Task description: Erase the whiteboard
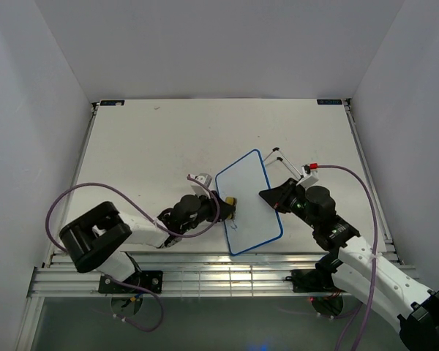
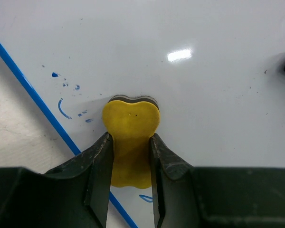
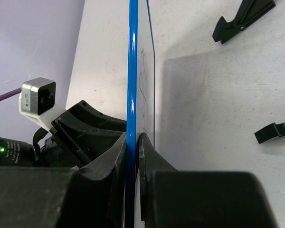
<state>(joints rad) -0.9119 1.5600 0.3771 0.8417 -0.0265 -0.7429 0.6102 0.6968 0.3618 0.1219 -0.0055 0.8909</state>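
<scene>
A small whiteboard (image 1: pixel 249 201) with a blue rim lies tilted in mid-table. My right gripper (image 1: pixel 272 197) is shut on its right edge; the right wrist view shows the blue rim (image 3: pixel 132 71) pinched edge-on between the fingers. My left gripper (image 1: pixel 225 207) is shut on a yellow eraser (image 2: pixel 130 130) with a dark felt base, pressed on the board's left part (image 2: pixel 204 95). Faint blue marker marks (image 2: pixel 64 107) remain left of the eraser near the blue rim, and one small mark lies under the fingers.
A thin white stand (image 1: pixel 293 167) with black ends lies just right of the board's far corner. Black clip pieces (image 3: pixel 242 16) lie on the table in the right wrist view. White walls enclose the table on three sides.
</scene>
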